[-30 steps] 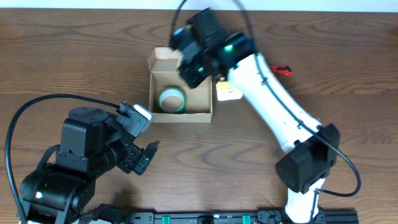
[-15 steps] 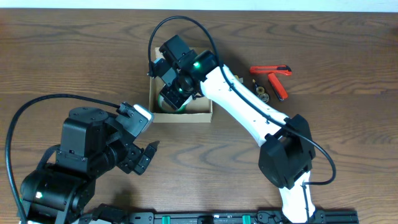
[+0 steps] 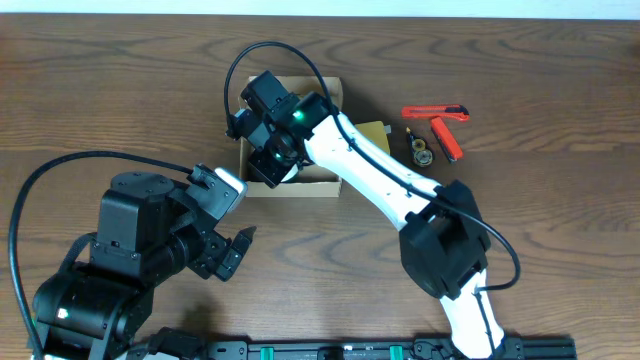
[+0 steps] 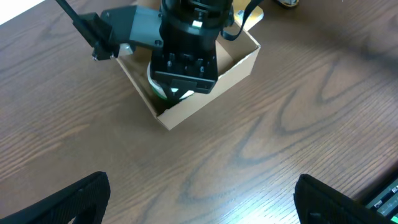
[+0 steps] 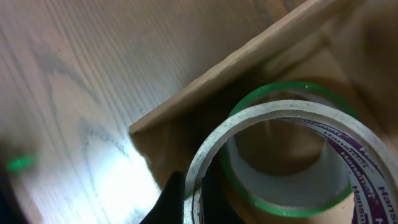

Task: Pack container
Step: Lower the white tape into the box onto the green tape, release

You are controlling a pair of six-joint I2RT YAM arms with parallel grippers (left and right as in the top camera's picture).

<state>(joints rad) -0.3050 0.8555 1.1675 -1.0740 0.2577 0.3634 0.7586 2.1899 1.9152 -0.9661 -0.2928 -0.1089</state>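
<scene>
Your right gripper [image 5: 194, 199] is reaching down into the container [image 3: 310, 187], and its fingers are clamping the wall of a tape roll with purple print [image 5: 249, 113]. That roll is hanging just above a green-rimmed roll [image 5: 292, 87], which is lying flat on the floor of the container. From the right wrist view the two rolls are overlapping, and whether they are touching cannot be told.

The container is sitting open on the wooden table [image 3: 560, 250], with the right arm crossing over its right side. From overhead, the wrist is covering most of the container's left half, so you are seeing only part of its inside there.

Your left gripper [image 4: 200, 186] is hanging near the container's lower left corner, well clear of it. Its fingers are standing spread wide apart with nothing between them.

Just beside the container's right wall, a yellowish object [image 3: 372, 132] is lying half under the right arm; what it is cannot be told. Farther right of the container, two red cutters [image 3: 436, 113] are lying close together, and a small brass-coloured item [image 3: 420, 152] is resting between them and the yellowish object.
</scene>
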